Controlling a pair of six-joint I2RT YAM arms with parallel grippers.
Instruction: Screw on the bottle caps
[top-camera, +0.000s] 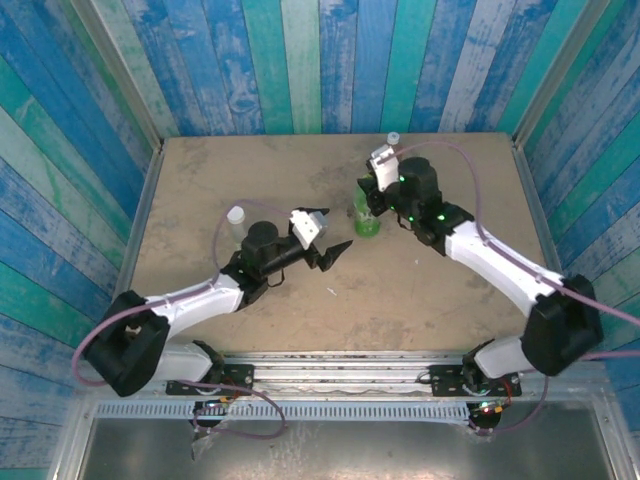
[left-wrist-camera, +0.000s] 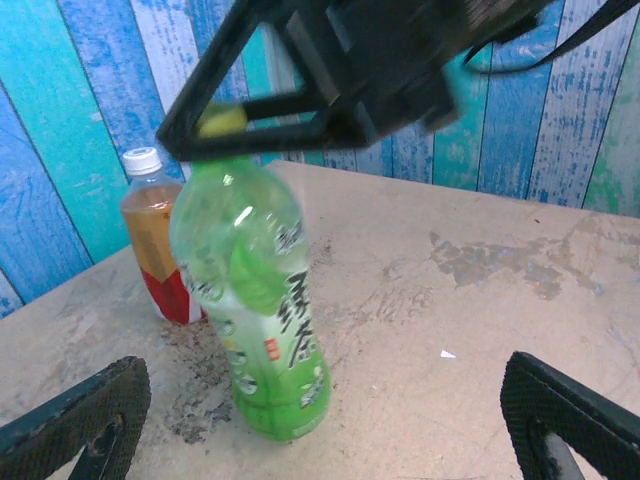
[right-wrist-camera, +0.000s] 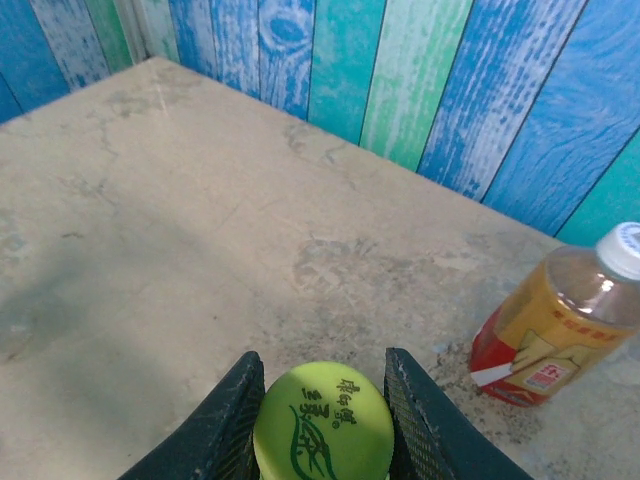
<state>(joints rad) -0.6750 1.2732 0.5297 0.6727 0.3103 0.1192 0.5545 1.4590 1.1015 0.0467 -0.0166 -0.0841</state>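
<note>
Over at the right pincer (right-wrist-camera: 322, 380), the two fingers are clamped tight on either side of the yellow-green cap (left-wrist-camera: 222, 121), which sits on the neck of the green bottle (left-wrist-camera: 255, 310). That bottle stands upright on the desk (top-camera: 200, 180), right of centre. The left pincer (left-wrist-camera: 325, 400) is held high in front of it, jaws spread wide and holding nothing, with the green bottle well apart from both fingers. Behind the green bottle, nearer the painted plank wall (top-camera: 300, 60), the amber bottle (right-wrist-camera: 555, 325) with its red label stands upright, a white cap (right-wrist-camera: 622, 250) on top. On the left side, close by the left arm, the clear bottle (top-camera: 236, 228) stands with a second white cap (top-camera: 236, 212) on its neck.
</note>
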